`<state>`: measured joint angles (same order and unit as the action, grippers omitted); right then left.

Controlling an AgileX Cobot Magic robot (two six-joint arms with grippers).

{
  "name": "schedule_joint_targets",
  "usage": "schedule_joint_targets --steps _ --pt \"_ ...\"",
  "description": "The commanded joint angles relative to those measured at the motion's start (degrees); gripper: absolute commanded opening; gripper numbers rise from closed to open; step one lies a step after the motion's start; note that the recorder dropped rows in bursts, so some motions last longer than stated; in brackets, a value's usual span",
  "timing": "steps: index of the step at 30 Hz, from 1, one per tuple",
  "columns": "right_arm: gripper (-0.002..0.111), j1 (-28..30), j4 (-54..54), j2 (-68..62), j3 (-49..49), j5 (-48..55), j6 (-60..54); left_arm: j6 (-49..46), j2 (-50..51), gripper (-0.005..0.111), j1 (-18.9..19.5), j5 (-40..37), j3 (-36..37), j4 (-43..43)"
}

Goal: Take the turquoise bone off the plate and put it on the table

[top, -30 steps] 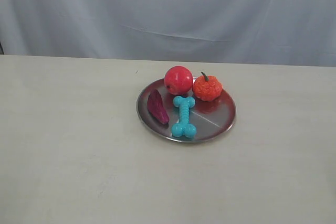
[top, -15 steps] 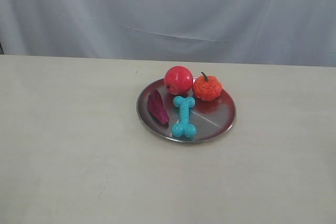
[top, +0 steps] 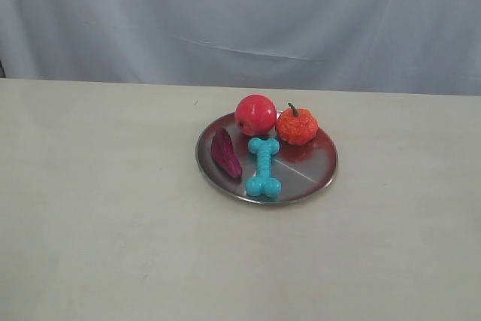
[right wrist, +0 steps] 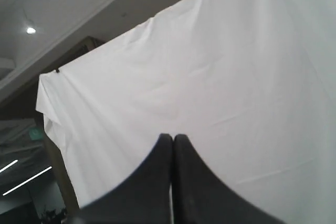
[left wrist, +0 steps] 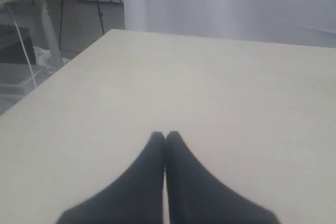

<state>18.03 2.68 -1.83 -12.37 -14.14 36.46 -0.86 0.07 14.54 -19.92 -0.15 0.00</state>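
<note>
The turquoise bone (top: 263, 166) lies on the round silver plate (top: 319, 174), its length running from the plate's middle to the near rim. The plate rests on the pale beige table (top: 113, 223). Neither arm shows in the exterior view. My left gripper (left wrist: 165, 136) is shut with nothing in it, above bare tabletop (left wrist: 210, 77). My right gripper (right wrist: 172, 138) is also shut and empty, pointing up at a white curtain (right wrist: 236, 66); the bone and plate do not show in either wrist view.
On the plate with the bone sit a dark magenta ridged wedge (top: 225, 152), a red ball (top: 255, 114) and an orange pumpkin toy (top: 297, 126). A pale curtain (top: 240, 13) hangs behind the table. The left wrist view shows the table's edge with stands (left wrist: 47, 24) beyond.
</note>
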Motion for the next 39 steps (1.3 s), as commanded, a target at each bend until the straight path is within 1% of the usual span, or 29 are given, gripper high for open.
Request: schedule_joint_targets --steps 1,4,7,8,11,13,17,19,23,28,33,35,37,39 --pt "0.0 -2.1 0.4 -8.7 -10.4 12.4 0.1 0.2 -0.1 0.0 0.1 0.3 0.1 0.0" --pt "0.0 -5.4 0.4 -17.4 -18.2 18.9 -2.7 0.2 -0.1 0.0 0.1 0.3 0.1 0.0" --pt "0.0 -10.5 0.4 -27.0 -27.2 27.1 -8.8 0.2 -0.1 0.0 0.1 0.3 0.1 0.0" --pt "0.0 -12.9 0.4 -31.1 -31.4 31.3 -11.1 0.2 -0.1 0.0 0.1 0.3 0.1 0.0" --pt "0.0 -17.9 0.4 -41.2 -41.1 40.3 -15.4 0.2 -0.1 0.0 0.1 0.3 0.1 0.0" --pt "0.0 -19.9 0.4 -46.5 -47.2 44.9 -18.8 0.2 -0.1 0.0 0.1 0.3 0.1 0.0" --pt "0.0 -20.6 0.4 -58.9 -61.3 56.3 -22.5 0.2 -0.1 0.0 0.1 0.3 0.1 0.0" --pt "0.0 -20.6 0.4 -64.0 -66.7 61.1 -23.6 0.2 -0.1 0.0 0.1 0.3 0.1 0.0" --pt "0.0 -20.6 0.4 -74.0 -77.5 68.1 -26.7 0.2 -0.1 0.0 0.1 0.3 0.1 0.0" --pt "0.0 -20.6 0.4 -83.9 -86.2 72.7 -27.3 0.2 -0.1 0.0 0.1 0.3 0.1 0.0" --pt "0.0 -20.6 0.2 -93.8 -91.8 78.0 -27.3 0.2 -0.1 0.0 0.1 0.3 0.1 0.0" --pt "0.005 -20.6 0.2 -97.5 -92.9 79.2 -27.4 0.2 -0.1 0.0 0.1 0.3 0.1 0.0" --pt "0.017 -20.6 0.2 -100.3 -92.8 79.2 -27.5 0.2 -0.1 0.0 0.1 0.3 0.1 0.0" --pt "0.034 -20.7 -0.5 -103.4 -92.8 78.8 -28.5 0.2 -0.1 0.0 0.1 0.3 0.1 0.0"
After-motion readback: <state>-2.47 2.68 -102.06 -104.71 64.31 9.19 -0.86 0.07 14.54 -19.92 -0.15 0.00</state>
